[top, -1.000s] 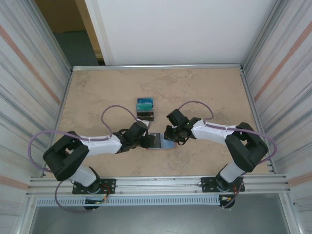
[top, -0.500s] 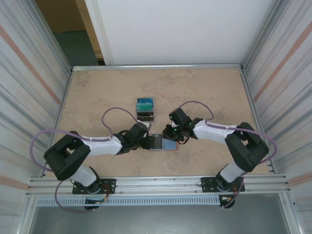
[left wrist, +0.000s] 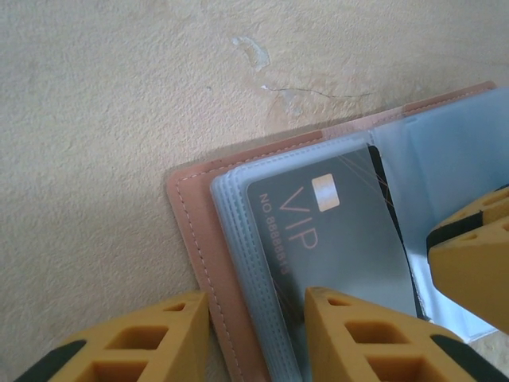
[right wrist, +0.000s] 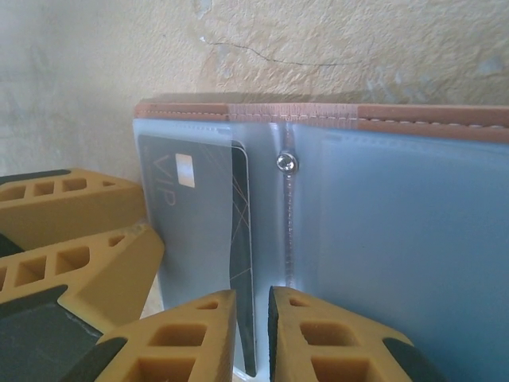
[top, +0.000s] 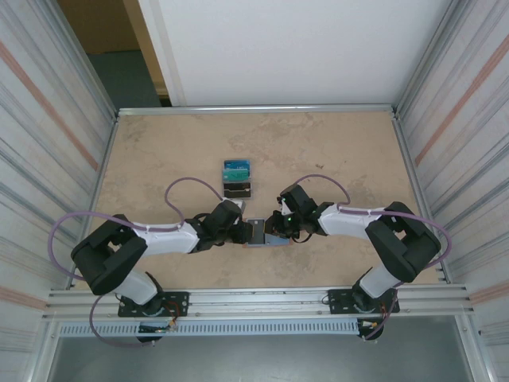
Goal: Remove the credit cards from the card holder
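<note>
the card (left wrist: 334, 239), dark grey and marked vip, sits in a clear sleeve on one half of the card holder (left wrist: 195, 239), which lies spread open on the surface (left wrist: 119, 103) between the two pairs of jaws. the right jaws stand narrow, nearly closed, and the card's bare edge runs down into the slit between them, so they appear to be pinching it. the left jaws are partly open and straddle the holder's outer border, one finger just outside it on the surface, the other over the sleeved card. i judge the step to be the drawing out of this card: the right jaws need to pull it along the sleeve while the left jaws press the holder down so it does not slide with it. counted: one holder, one card plainly visible in it (whether others lie behind i cannot tell), two pairs of jaws, and one dark block with a teal top (top: 237, 179) well beyond both.
</note>
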You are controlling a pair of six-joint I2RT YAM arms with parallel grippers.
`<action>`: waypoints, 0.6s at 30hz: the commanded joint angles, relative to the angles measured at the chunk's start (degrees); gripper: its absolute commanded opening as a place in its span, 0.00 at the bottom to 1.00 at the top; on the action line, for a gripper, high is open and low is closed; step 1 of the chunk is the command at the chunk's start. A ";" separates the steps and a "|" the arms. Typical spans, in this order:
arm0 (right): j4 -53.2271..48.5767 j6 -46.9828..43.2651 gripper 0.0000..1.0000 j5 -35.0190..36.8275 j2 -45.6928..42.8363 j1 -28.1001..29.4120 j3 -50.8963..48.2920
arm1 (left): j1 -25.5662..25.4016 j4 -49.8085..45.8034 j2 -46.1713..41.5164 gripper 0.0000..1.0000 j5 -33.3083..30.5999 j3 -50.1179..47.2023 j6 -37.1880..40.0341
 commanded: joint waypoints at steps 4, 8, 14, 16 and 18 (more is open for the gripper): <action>2.22 1.42 0.19 -1.52 -0.35 -0.44 -0.64 | -0.75 -1.83 -1.26 0.37 0.55 -1.02 -1.86; 3.36 1.69 0.18 -1.99 0.63 -0.81 -1.04 | -0.75 -1.92 -1.21 0.37 0.54 -0.87 -1.90; 5.10 2.21 0.16 -3.07 2.57 -0.90 -0.95 | -0.81 -2.27 -1.03 0.37 0.74 -0.48 -1.77; 5.79 2.54 0.16 -3.67 3.31 -0.91 -0.91 | -0.78 -2.59 -0.92 0.37 0.90 -0.39 -1.59; 6.47 2.83 0.15 -4.09 4.08 -1.01 -1.00 | -0.83 -2.80 -0.86 0.37 1.15 -0.22 -1.54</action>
